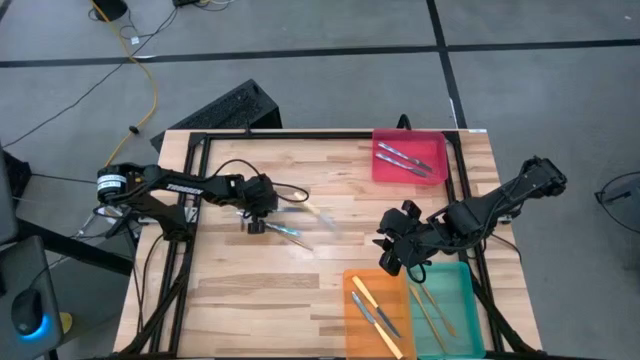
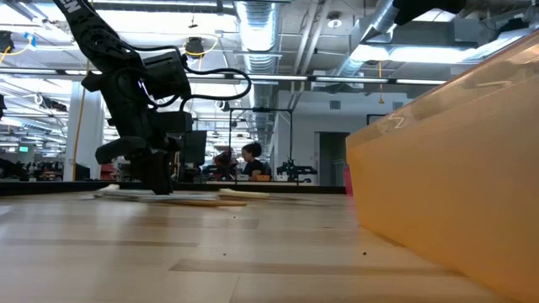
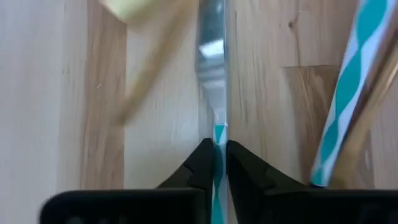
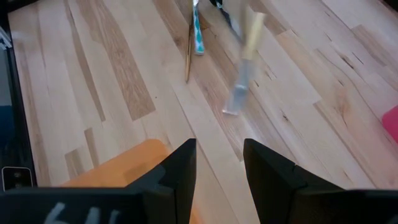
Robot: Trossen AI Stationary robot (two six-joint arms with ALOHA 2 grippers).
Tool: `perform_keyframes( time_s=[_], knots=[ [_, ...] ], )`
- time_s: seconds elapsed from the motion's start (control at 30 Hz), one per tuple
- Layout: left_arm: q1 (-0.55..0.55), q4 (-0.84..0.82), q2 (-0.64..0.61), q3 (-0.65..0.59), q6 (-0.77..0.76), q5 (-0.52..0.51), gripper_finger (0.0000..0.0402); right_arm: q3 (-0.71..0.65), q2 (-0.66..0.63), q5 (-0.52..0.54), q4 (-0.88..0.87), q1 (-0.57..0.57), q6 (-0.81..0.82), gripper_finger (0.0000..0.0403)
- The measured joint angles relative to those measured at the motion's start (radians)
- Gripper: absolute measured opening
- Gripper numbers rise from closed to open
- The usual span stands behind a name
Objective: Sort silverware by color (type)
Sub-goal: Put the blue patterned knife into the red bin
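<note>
Loose silverware [image 1: 293, 228] lies on the wooden table left of the middle: pieces with teal-and-white striped handles, a yellow-handled one [image 4: 246, 56] and plain wooden ones [image 4: 188, 55]. My left gripper [image 1: 256, 224] stands down at the table among them, shut on one striped-handled utensil [image 3: 214, 74] with a silver end. A second striped handle [image 3: 348, 93] lies beside it. My right gripper [image 1: 393, 256] hangs open above the far end of the orange tray [image 1: 376, 312], with nothing between its fingers. My left gripper pinches the utensil's teal-and-white striped handle [image 3: 219, 135] between its two fingertips [image 3: 200, 163], close to where the silver part begins. The fingers come steeply from above and stand on either side of the utensil. The silver end points away from them, low over the boards; whether it rests there, I cannot tell.
A red tray [image 1: 408, 158] at the far right holds two silver utensils. The orange tray holds yellow-handled pieces, and the teal tray [image 1: 446, 306] beside it holds wooden ones. The orange tray's wall [image 2: 455, 185] fills the low view's right. Bare boards lie at the near left.
</note>
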Motion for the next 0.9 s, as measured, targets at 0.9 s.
perform_keyframes(
  time_s=[0.9],
  knots=[
    [-0.041,0.091,-0.216,-0.01,-0.206,-0.008,0.0007,0.001,0.0,0.045,0.047,0.003,0.026,0.0156]
  ],
)
